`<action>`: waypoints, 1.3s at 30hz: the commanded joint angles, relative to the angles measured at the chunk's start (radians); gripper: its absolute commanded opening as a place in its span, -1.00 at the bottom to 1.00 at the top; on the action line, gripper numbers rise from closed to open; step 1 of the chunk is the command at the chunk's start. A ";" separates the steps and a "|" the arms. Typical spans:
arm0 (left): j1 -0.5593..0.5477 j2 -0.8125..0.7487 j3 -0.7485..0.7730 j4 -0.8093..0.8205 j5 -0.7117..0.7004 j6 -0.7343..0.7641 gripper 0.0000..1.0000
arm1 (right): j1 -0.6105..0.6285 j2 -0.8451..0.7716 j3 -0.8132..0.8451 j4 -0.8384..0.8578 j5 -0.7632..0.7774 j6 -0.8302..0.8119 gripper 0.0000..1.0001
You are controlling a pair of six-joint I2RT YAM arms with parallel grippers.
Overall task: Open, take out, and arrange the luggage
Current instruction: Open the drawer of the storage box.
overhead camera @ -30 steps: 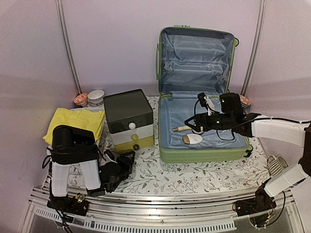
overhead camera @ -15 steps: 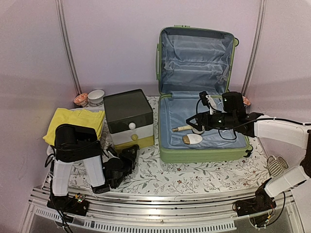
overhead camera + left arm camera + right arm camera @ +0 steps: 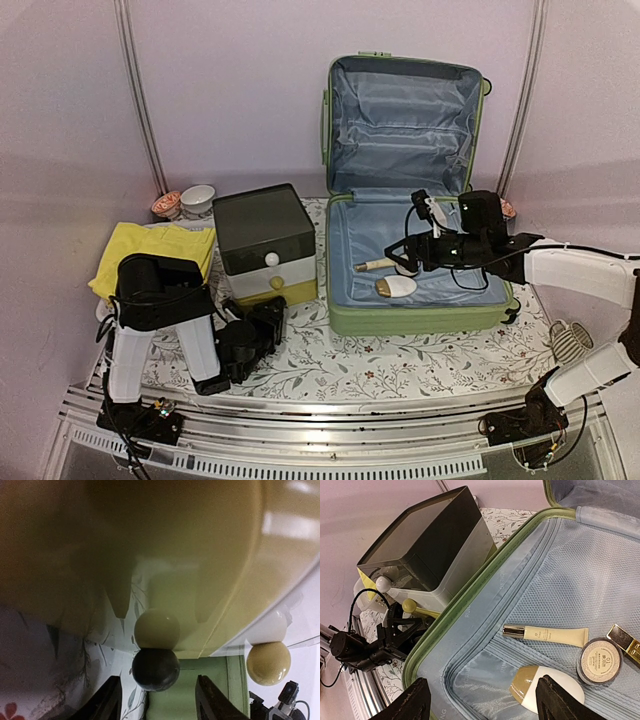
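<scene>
The light-green luggage [image 3: 420, 318] lies open at centre right, its lid upright and its pale blue lining [image 3: 480, 630] showing. In its lower half lie a cream tube [image 3: 545, 635], a white-and-gold oval case [image 3: 550, 687] and a round compact [image 3: 599, 661]. My right gripper [image 3: 400, 262] hovers open over these items, with nothing between its fingers [image 3: 415, 702]. My left gripper [image 3: 272, 320] is low on the table in front of the drawer box [image 3: 265, 240]. It stands open, with the box's black knob [image 3: 155, 669] just ahead of its fingertips [image 3: 107, 702].
The drawer box stands left of the luggage, with a yellow knob [image 3: 268, 662] and a white knob [image 3: 271, 259] above the black one. A yellow cloth [image 3: 155, 255] and small bowls [image 3: 190, 200] lie at far left. A white mesh basket [image 3: 568, 340] sits at right.
My left arm has swung right and brought its gripper up to the drawer box's black knob, with the jaws a little wider. The right gripper drifted slightly right over the luggage.
</scene>
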 commanded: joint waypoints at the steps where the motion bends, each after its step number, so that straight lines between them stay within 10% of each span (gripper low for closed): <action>1: 0.020 0.072 -0.021 0.164 0.021 0.026 -0.01 | -0.009 -0.028 -0.015 -0.008 -0.008 -0.011 0.47; 27: -0.029 0.016 -0.018 0.052 -0.051 -0.041 -0.65 | -0.014 -0.038 -0.033 -0.001 -0.028 -0.006 0.47; 33: -0.026 0.015 -0.016 0.050 -0.067 -0.046 0.02 | -0.014 -0.050 -0.043 -0.002 -0.037 -0.006 0.47; 39: -0.012 0.025 0.003 0.029 -0.050 -0.073 0.08 | -0.013 -0.060 -0.043 -0.011 -0.027 -0.014 0.48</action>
